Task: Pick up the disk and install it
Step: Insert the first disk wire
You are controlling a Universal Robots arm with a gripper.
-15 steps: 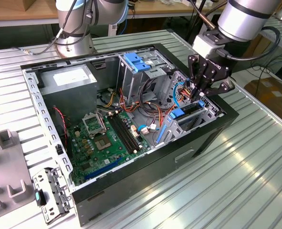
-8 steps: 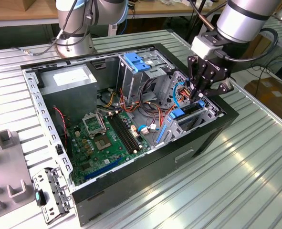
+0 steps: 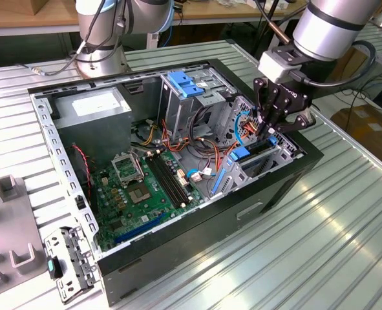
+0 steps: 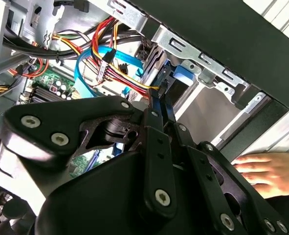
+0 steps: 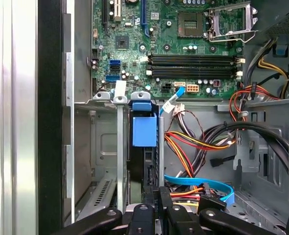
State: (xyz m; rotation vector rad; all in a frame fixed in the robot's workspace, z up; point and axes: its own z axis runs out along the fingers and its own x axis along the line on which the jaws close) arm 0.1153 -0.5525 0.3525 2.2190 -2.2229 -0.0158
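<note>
Disk (image 5: 144,129) sits on edge in the metal drive bay (image 5: 98,147) of the open computer case (image 3: 255,194), directly ahead of the hand's fingertips in the first wrist view; I see its blue plastic rail end and a dark body below it. In the exterior view the disk (image 3: 252,154) shows as a blue-edged slab in the bay just beneath the hand (image 3: 268,126).

From my station the hand (image 5: 156,193) has its two black fingers drawn together with no visible gap, their tips at or touching the near edge of the disk; I cannot confirm contact. In the second wrist view the hand (image 4: 159,95) points its closed fingertips at the blue part in the bay, and something thin is most likely gripped between them.

Beside the hand, red, yellow and orange wire bundles (image 5: 193,142) and a flat blue cable (image 5: 203,183) lie loose. The green motherboard (image 5: 183,54) lies beyond the bay. A person's hand (image 4: 266,171) rests outside the case wall. The case stands on the ribbed metal desk (image 3: 307,258).
</note>
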